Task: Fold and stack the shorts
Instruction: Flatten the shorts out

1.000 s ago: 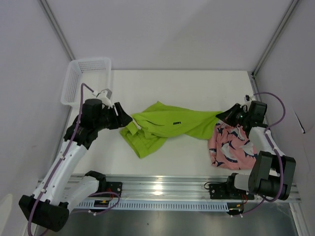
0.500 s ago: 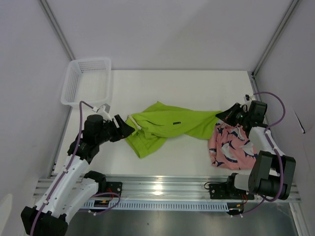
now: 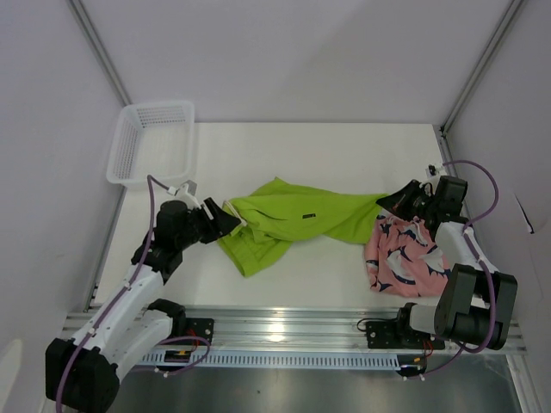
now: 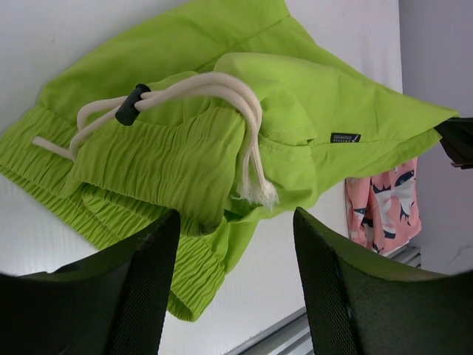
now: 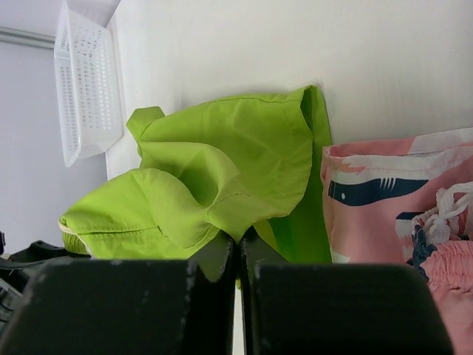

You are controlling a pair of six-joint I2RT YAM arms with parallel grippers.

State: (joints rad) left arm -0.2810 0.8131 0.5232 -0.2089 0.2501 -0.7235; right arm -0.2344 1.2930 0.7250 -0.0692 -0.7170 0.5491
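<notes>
The lime green shorts (image 3: pixel 293 219) lie stretched across the middle of the table, waistband end at the left. My left gripper (image 3: pixel 222 224) is open just short of that waistband. In the left wrist view the gripper (image 4: pixel 235 225) stands with its jaws wide apart and empty over the bunched waistband (image 4: pixel 170 155) and the white drawstring (image 4: pixel 199 85). My right gripper (image 3: pixel 393 202) is shut on the right end of the green shorts; the right wrist view shows the gripper (image 5: pixel 238 248) pinching a fold of green fabric (image 5: pixel 222 177). The pink fish-print shorts (image 3: pixel 403 256) lie crumpled under the right arm.
A white mesh basket (image 3: pixel 151 142) stands at the back left, also in the right wrist view (image 5: pixel 85 81). The pink shorts show at the right of both wrist views (image 4: pixel 384 207) (image 5: pixel 399 192). Grey walls close both sides; a metal rail (image 3: pixel 284 331) runs along the near edge.
My left arm dropped its elbow and its gripper slid slightly nearer and right along the waistband end. The green shorts' left end has not clearly shifted. The right arm has not moved.
</notes>
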